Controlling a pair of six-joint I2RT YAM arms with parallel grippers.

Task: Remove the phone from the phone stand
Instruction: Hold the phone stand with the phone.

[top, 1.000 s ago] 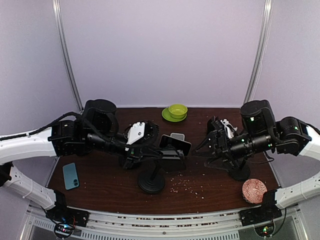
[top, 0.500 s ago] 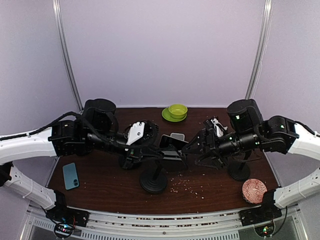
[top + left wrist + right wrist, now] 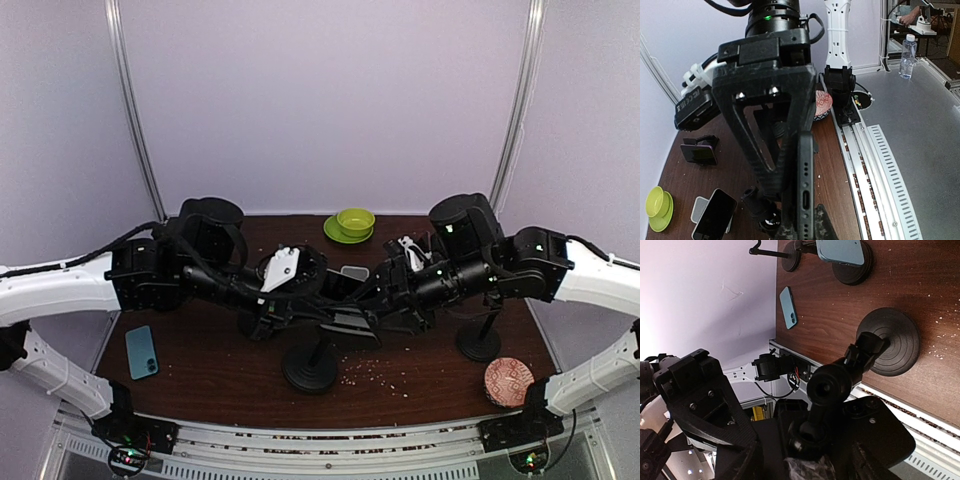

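From above, the phone [image 3: 345,304] sits in the stand [image 3: 312,372], held up above the desk [image 3: 200,375]. The left gripper [image 3: 290,300] and right gripper [image 3: 388,295] crowd it, so a clash looks possible. The left is clenched; whether the right is, I cannot tell.

Left wrist: the phone is a slim, glossy black slab, edge-on, likely slippery.

Right wrist: the stand is matte black, round-footed and ball-jointed; a sideways tug might tilt it.

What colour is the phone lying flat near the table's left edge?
The flat phone is teal blue, clearest in the top external view.
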